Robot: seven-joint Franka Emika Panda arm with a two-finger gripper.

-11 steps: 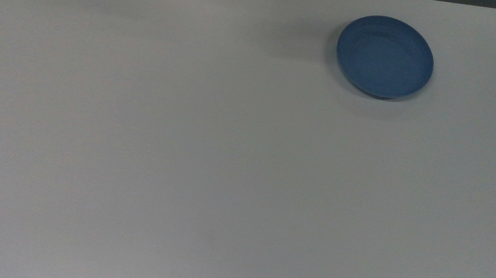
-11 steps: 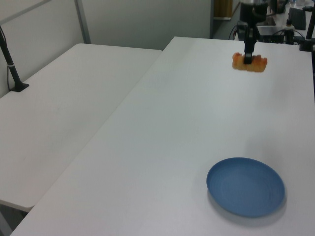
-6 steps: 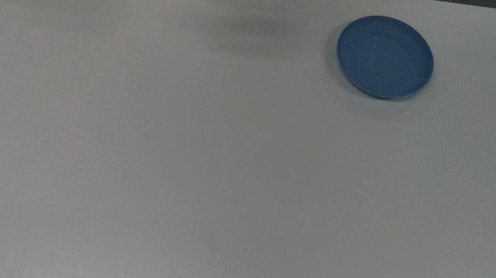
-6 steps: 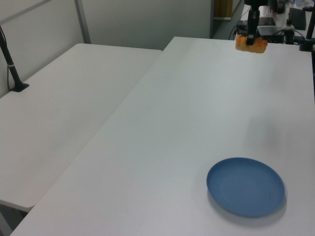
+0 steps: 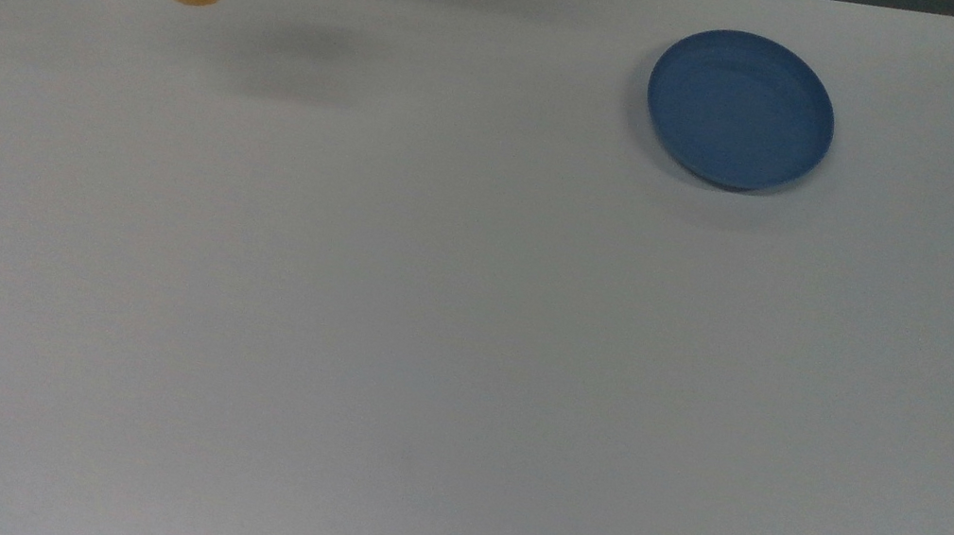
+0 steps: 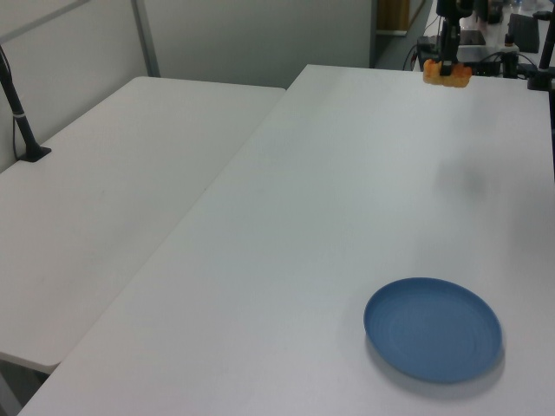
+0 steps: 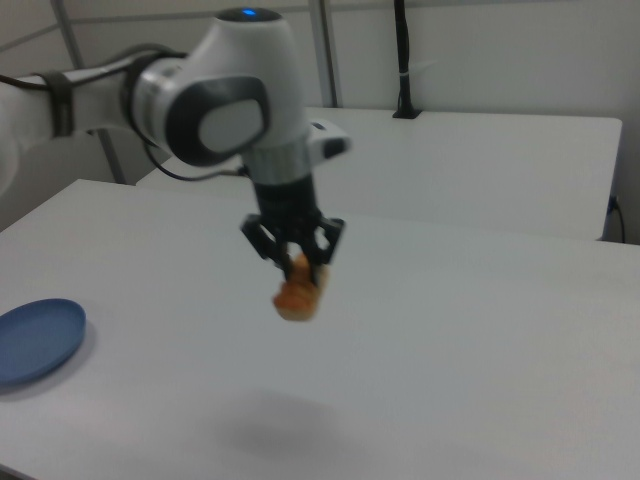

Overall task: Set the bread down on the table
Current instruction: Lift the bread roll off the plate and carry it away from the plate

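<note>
The white table [image 5: 468, 324] is bare apart from a blue plate [image 5: 740, 108] at the top view's upper right. Within the last second the gripper [image 7: 296, 262], clamped on the bread [image 7: 298, 291], has carried it leftward to the upper left, held above the tabletop; lowering and release remain.

arm [image 7: 225, 95]: white shells | dark grey joint caps | black jaws | blue light on top
</note>
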